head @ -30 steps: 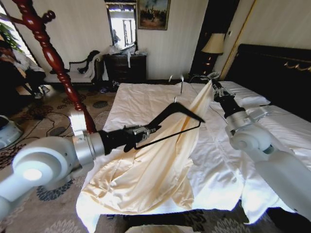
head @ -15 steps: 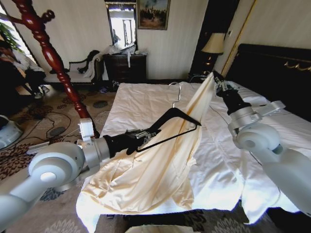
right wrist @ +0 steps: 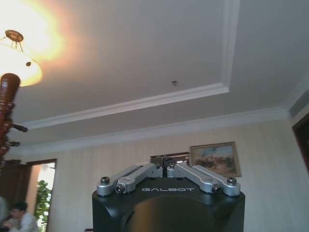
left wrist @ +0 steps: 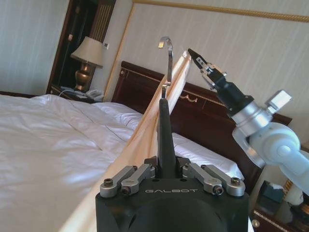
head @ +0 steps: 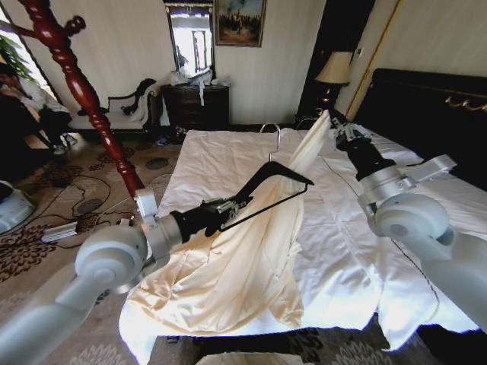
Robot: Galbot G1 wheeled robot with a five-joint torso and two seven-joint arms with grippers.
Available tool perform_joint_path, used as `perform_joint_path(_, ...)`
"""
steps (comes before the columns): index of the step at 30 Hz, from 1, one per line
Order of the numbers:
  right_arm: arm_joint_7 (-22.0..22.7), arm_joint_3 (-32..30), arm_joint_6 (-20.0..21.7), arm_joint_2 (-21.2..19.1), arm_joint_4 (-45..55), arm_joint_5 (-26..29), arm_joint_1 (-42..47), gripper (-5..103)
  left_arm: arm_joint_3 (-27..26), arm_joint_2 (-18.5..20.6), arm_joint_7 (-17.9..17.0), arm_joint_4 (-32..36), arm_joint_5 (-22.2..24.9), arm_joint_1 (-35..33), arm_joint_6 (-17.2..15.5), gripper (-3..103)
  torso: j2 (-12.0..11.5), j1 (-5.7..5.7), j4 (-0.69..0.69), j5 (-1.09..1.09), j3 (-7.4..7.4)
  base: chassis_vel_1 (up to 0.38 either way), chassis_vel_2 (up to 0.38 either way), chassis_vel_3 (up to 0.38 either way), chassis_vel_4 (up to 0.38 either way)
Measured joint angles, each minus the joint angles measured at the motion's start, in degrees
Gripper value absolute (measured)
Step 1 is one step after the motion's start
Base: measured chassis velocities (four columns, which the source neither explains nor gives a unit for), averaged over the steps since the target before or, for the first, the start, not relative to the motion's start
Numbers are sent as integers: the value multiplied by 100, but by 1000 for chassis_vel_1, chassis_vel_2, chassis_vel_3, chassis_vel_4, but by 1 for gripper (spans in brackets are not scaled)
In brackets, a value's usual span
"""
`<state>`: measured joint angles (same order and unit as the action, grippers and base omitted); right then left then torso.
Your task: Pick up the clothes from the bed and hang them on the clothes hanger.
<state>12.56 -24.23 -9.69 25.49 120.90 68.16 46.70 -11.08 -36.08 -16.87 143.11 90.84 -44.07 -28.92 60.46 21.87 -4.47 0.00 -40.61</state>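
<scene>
The left gripper (head: 228,207) is clamping the black hanger's (head: 268,190) end while the right gripper (head: 333,120), closed, is pinching the cream shirt (head: 251,258) aloft over the bed (head: 221,156).

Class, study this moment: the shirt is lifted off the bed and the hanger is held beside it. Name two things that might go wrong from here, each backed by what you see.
1. The right gripper pinches only the shirt's top edge; the silky cloth may slip free.
2. The left gripper holds the hanger by one end, so it may twist or snag the fabric instead of entering a shoulder. Much cloth lies bunched on the bed.
</scene>
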Motion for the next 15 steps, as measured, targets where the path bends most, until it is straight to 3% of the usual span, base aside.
perform_joint_path(15, -314, 142, -186, 144, -1156, -613, -51, 0, -386, 300, -186, 22, 647, 309, -30, 18, 0, 1, -1, 1, -1, 0, 0, 0, 0)
